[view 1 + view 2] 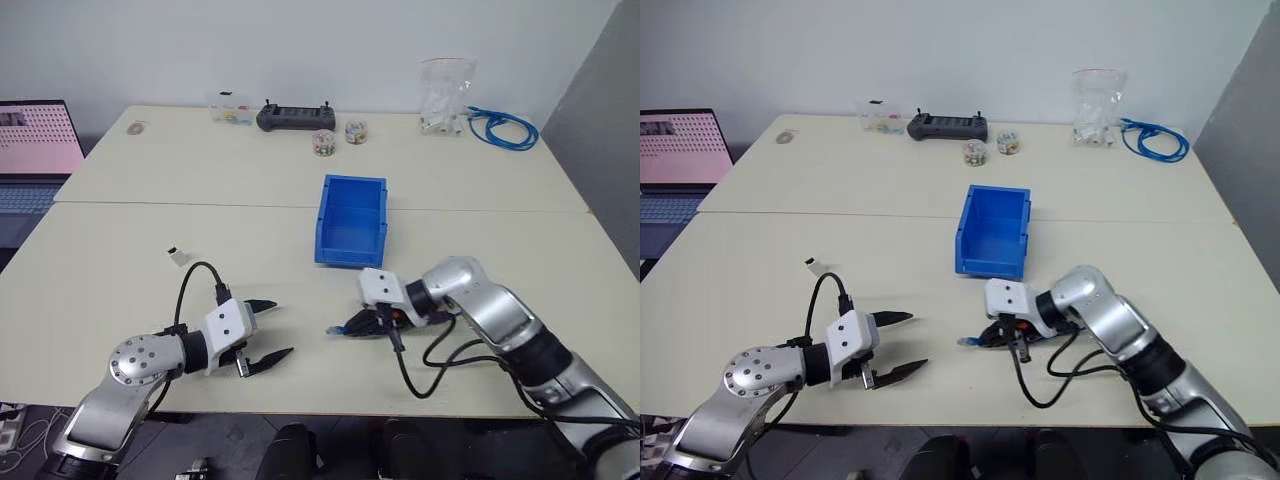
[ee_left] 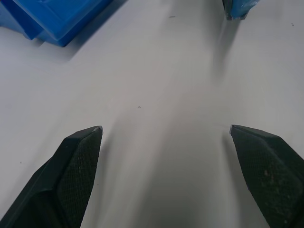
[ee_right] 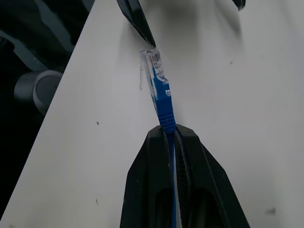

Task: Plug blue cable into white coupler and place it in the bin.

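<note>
Your right gripper (image 1: 368,322) is clamped shut on the blue cable (image 3: 164,107), low over the near half of the table (image 1: 120,270) and a little right of centre. In the right wrist view the cable runs up between the two closed black fingers (image 3: 152,166), and its blue boot and clear plug (image 3: 153,71) stick out past the fingertips. From the head camera the plug end (image 1: 334,329) points toward your left gripper, just above the tabletop.

Your left gripper (image 1: 268,330) hangs over the near left part of the table with its fingers spread wide and nothing between them. It faces the right gripper; the plug lies near its fingertips but apart from them.

The bin (image 1: 352,220) sits open-topped near the middle of the table, just beyond the right gripper. It looks empty.

A small white piece (image 1: 179,256) lies on the table beyond the left gripper, well apart from the cable; you cannot tell from here whether it is the coupler.

At the far edge you have a black controller (image 1: 294,117), a clear plastic bag (image 1: 444,98) and a coiled blue cable bundle (image 1: 503,127).
</note>
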Controlling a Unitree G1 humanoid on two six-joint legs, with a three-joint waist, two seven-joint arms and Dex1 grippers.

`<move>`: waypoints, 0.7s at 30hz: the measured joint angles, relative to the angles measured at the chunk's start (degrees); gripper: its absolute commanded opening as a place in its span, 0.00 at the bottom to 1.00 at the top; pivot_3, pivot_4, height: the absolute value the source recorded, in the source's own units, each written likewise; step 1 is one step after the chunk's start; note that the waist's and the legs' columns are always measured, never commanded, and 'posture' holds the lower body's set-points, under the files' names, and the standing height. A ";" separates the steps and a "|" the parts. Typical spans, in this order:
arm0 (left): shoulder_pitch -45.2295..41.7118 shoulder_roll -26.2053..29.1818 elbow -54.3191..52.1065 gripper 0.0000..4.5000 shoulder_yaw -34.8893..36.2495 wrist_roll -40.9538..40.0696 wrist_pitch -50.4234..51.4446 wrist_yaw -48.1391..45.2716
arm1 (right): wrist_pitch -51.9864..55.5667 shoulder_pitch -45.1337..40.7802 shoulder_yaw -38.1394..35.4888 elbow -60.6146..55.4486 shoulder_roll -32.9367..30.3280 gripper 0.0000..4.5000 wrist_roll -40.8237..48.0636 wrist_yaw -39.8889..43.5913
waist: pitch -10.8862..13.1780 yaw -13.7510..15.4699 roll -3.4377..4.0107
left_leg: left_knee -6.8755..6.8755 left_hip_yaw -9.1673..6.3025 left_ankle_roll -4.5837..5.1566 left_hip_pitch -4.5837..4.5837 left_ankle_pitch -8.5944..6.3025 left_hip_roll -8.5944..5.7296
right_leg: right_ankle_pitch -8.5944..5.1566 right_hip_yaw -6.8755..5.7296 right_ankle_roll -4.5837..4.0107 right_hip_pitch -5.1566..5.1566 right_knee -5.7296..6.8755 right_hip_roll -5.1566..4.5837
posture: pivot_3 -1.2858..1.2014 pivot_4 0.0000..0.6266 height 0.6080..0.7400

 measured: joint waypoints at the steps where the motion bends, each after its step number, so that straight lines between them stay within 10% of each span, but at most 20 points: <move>1: -0.13 0.17 0.42 1.00 0.12 0.05 -0.49 -0.31 | 0.06 -1.02 1.13 1.40 1.02 0.01 -0.25 0.15 | 0.00 -0.02 0.00 | 0.00 0.00 0.00 0.00 0.00 -0.02 | 0.00 0.00 0.00 -0.03 0.07 0.00 | 0.52 0.24 1.00; 7: 0.38 0.16 0.67 1.00 0.43 0.50 -1.81 -0.42 | -0.08 -4.99 4.97 8.85 5.46 0.01 -1.55 1.84 | 0.00 -0.13 0.00 | 0.01 0.02 0.00 -0.02 0.00 -0.04 | -0.01 0.04 -0.01 -0.18 0.28 0.00 | 0.52 0.24 1.00; 21: 4.62 3.30 3.41 1.00 2.78 2.29 -7.35 -2.08 | 0.11 -10.16 2.02 17.96 10.47 0.75 -0.90 2.40 | 0.00 -0.84 0.00 | -0.01 0.01 0.00 -0.04 0.00 -0.03 | -0.04 0.04 -0.07 -0.35 0.50 0.00 | 0.52 0.24 1.00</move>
